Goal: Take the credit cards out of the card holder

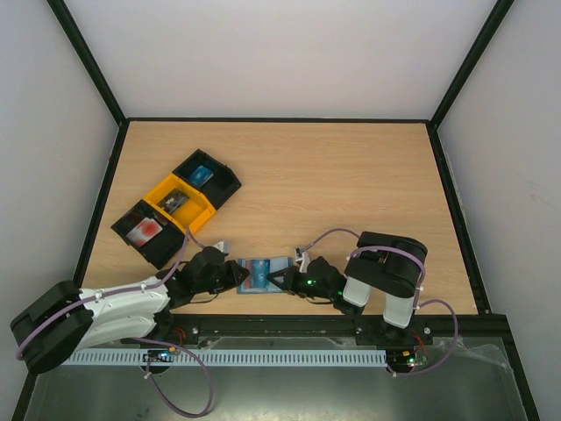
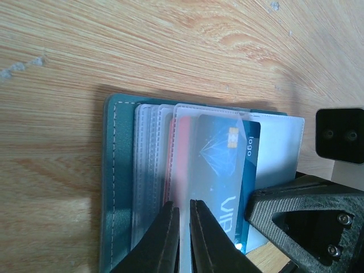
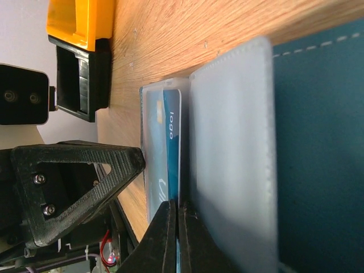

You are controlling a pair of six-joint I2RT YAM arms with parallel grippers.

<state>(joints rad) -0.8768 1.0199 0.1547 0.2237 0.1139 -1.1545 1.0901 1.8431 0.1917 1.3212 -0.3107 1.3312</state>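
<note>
Calling this partway done. The card holder (image 1: 261, 274) lies open on the surface (image 1: 351, 193), sandwiched between the left end effector (image 1: 235, 274) and the right end effector (image 1: 285, 279). Three trays (image 1: 195, 196), well off beyond the left end effector, each carry a card-sized item (reddish-white, dark, blue). My read is that some cards are already out.

Not out yet: a blue card (image 2: 227, 165) sits in a clear sleeve (image 2: 149, 170) just ahead of the left fingertips. A red edge shows behind it, maybe another card.

The left end effector is nearly closed with a hairline gap, and looks clamped on a sleeve leaf of the card holder. The right one has its jaws fully together at the blue card's edge; whether it has the card or only its sleeve, can't tell.

Views:
- **Top:** gives the layout and tray contents, but no sleeve detail.
- **Left wrist:** gives the card face and the sleeve stack.
- **Right wrist:** gives the pinch line edge-on, with tray ends past the left end effector.
</note>
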